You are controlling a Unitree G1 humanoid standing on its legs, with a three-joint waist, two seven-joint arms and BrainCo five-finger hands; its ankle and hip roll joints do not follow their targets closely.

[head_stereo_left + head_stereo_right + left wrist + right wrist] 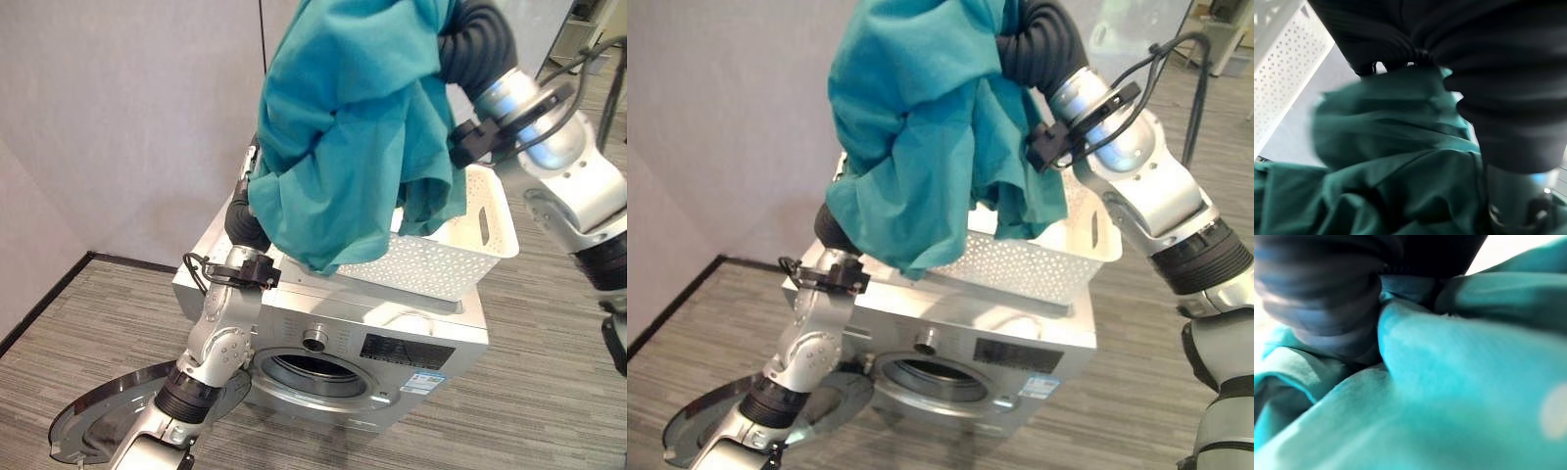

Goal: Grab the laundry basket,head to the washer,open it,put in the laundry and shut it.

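One washing machine [392, 343] stands on the floor, with one round door [108, 416] swung open at its near left and one knob [315, 340] on its front. One white perforated basket [460, 245] sits on top of the machine. One teal cloth [343, 127] hangs bunched above the basket. Two hands are in the cloth, the left hand [1400, 34] and the right hand [1327, 293], fingers hidden.

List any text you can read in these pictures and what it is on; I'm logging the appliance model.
None can be read.
Dark control panel on the silver front-loading washing machine: markings too small.
Pale sticker beside the round door opening: print blurred.
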